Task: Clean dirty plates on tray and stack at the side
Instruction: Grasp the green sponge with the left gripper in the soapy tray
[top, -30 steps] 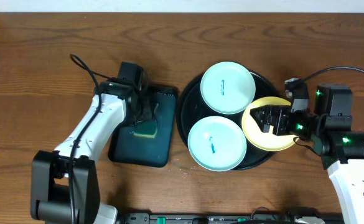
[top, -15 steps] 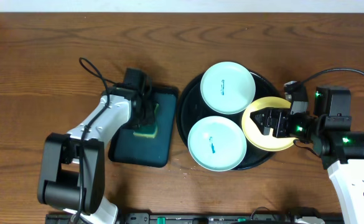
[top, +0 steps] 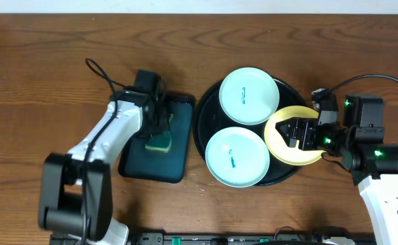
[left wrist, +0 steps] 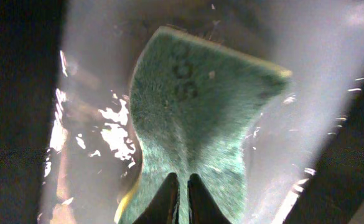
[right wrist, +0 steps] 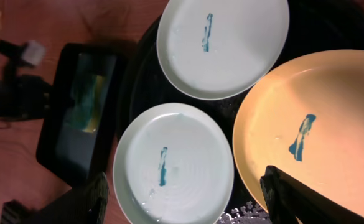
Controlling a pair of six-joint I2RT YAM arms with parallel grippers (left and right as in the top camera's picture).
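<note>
Overhead: the black tray (top: 204,122) lies below and ahead of the right gripper (top: 292,131). The smaller teal tray (top: 154,163) sits directly under the left gripper (top: 159,128). All three plates are on the black tray and none is stacked at the side yet. The yellow plate (top: 280,146) is right beneath the right gripper, overlapping the tray's rim on the arm's side. One mint plate (top: 237,156) and the other mint plate (top: 248,95) lie just past it, away from the arm's base. The right fingers are spread wide and clamp nothing (in the wrist view one finger shows over the yellow plate's lip, the other well off to the side). The left gripper pinches the sponge (left wrist: 200,118) at one end, its foam bowed and creased, with water glinting around it. Each plate carries a teal smear (right wrist: 300,138) near its middle. Judgement: the plates look light, rigid and glazed, probably slick once wet, so they are best taken by the raised lip and steadied while wiped. The sponge is soft and yields; a deep pinch across the short end should hold it.
</note>
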